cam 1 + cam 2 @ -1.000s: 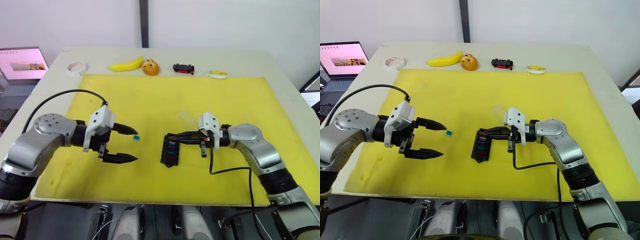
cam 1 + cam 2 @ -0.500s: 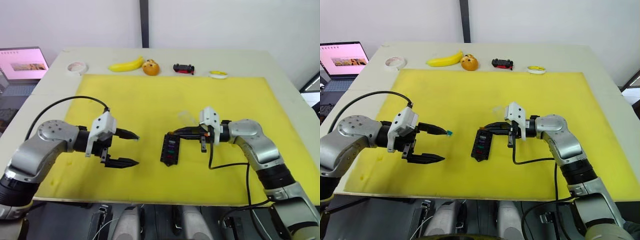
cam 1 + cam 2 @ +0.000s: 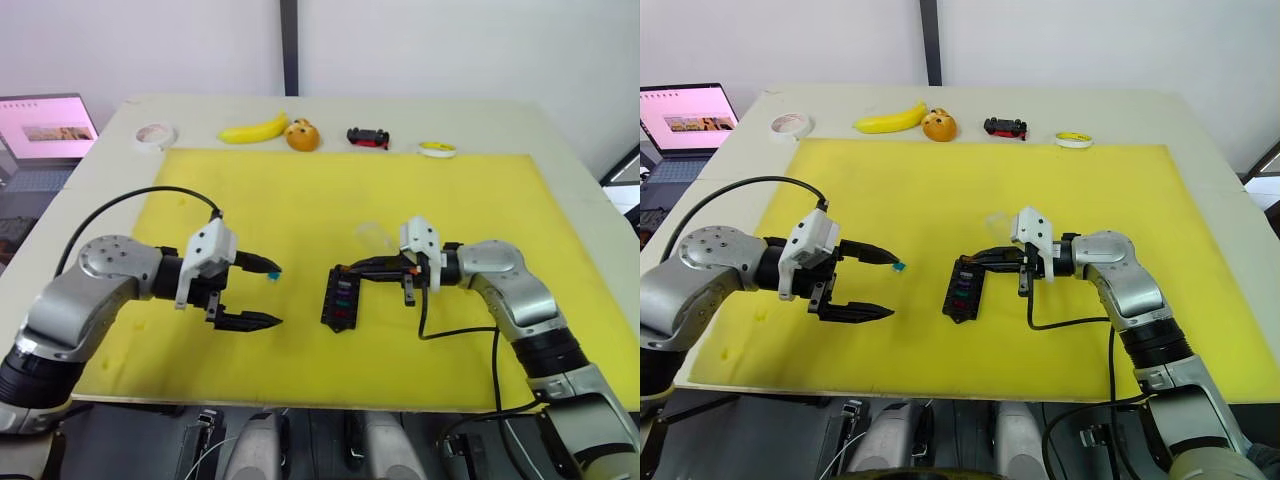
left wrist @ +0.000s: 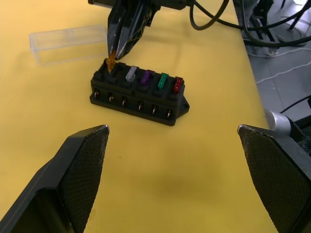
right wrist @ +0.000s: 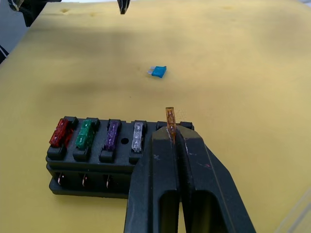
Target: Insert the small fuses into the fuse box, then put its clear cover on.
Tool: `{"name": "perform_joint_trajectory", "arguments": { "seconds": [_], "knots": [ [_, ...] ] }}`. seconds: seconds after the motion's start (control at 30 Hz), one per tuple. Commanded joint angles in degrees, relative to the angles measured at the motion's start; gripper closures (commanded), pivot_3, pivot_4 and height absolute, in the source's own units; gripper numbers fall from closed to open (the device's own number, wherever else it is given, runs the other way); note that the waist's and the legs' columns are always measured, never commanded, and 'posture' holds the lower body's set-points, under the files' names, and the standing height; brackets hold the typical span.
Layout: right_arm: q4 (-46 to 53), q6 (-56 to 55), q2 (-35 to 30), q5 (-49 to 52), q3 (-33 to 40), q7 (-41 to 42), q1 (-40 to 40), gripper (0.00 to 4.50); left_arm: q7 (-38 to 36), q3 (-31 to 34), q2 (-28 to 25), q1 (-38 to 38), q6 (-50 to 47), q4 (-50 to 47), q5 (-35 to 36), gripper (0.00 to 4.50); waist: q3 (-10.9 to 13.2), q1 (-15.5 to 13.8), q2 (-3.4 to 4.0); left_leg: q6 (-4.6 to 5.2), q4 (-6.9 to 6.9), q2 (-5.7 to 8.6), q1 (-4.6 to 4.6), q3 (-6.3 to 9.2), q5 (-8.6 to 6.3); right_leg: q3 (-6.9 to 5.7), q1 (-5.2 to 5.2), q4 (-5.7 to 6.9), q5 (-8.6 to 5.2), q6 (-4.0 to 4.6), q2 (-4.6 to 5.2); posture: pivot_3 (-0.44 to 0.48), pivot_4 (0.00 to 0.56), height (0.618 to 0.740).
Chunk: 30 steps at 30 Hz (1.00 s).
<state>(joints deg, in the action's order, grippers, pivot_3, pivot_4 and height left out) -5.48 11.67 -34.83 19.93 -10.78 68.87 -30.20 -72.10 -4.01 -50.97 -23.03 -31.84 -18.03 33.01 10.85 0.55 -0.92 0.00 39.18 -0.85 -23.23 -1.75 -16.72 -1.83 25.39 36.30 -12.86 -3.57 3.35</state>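
The black fuse box (image 3: 340, 297) lies mid-mat with red (image 5: 60, 132), green (image 5: 85, 134), purple (image 5: 112, 134) and grey-white (image 5: 137, 135) small fuses seated in its slots. My right gripper (image 5: 171, 141) is shut on an orange fuse (image 5: 170, 119), held upright at the box's empty end slots (image 4: 111, 62). A teal fuse (image 3: 272, 273) lies loose on the mat, just at the upper fingertip of my left gripper (image 3: 272, 295), which is open and holds nothing. The clear cover (image 4: 68, 43) rests on the mat just behind the box.
The yellow mat (image 3: 300, 200) covers most of the table. Along the far edge sit a white tape roll (image 3: 154, 133), a banana (image 3: 252, 129), an orange fruit (image 3: 302, 134), a toy car (image 3: 367, 137) and a yellow tape roll (image 3: 436, 149). A laptop (image 3: 45, 125) stands far left.
My left arm has shifted slightly toward the box and stays open by the teal fuse. The right gripper keeps the orange fuse at the box with hardly any movement.
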Motion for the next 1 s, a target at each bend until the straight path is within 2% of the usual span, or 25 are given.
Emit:
{"name": "perform_joint_trajectory", "arguments": {
  "seconds": [0.03, 0.27, 0.63, 1.0],
  "knots": [
    [0.68, -0.78, 0.42, -0.02, 1.23, 0.31, -0.46, 4.42, -0.21, 0.41, 0.24, -1.0, 1.12, -0.97, -0.39, 0.05, 0.0, -0.01, 0.0, 0.0, 0.0, 0.0, 0.01, 0.0, 0.0, 0.0, 0.0, 0.01, 0.0, 0.0, 0.0, 0.0, 0.15, 0.737],
    [0.96, -0.76, 0.32, -0.08, 1.22, 0.55, 0.06, 4.42, -0.19, 0.41, 0.77, -1.38, 1.41, -0.52, -1.23, 0.05, 0.0, 0.0, 0.0, 0.0, 0.0, 0.0, 0.02, 0.0, 0.0, 0.0, 0.0, 0.03, 0.0, 0.0, 0.0, 0.0, 0.15, 0.737],
    [7.9, 5.46, 0.12, 2.9, 2.23, -0.86, 1.42, 4.42, -0.26, 0.27, 1.27, -1.41, 1.68, -0.28, -2.26, 0.05, -0.01, -0.02, 0.0, 0.0, 0.01, 0.0, 0.04, 0.0, 0.0, 0.0, -0.01, 0.08, 0.0, 0.0, 0.0, 0.0, 0.15, 0.737],
    [4.9, 3.58, 1.06, 1.31, 2.13, -1.53, 1.18, 4.42, -0.2, 0.11, 1.66, -1.54, 1.55, -0.52, -2.77, 0.05, -0.01, -0.01, -0.01, 0.0, 0.02, 0.01, 0.06, 0.0, 0.0, 0.0, -0.02, 0.11, 0.01, 0.0, 0.0, 0.0, 0.15, 0.737]
  ]
}}
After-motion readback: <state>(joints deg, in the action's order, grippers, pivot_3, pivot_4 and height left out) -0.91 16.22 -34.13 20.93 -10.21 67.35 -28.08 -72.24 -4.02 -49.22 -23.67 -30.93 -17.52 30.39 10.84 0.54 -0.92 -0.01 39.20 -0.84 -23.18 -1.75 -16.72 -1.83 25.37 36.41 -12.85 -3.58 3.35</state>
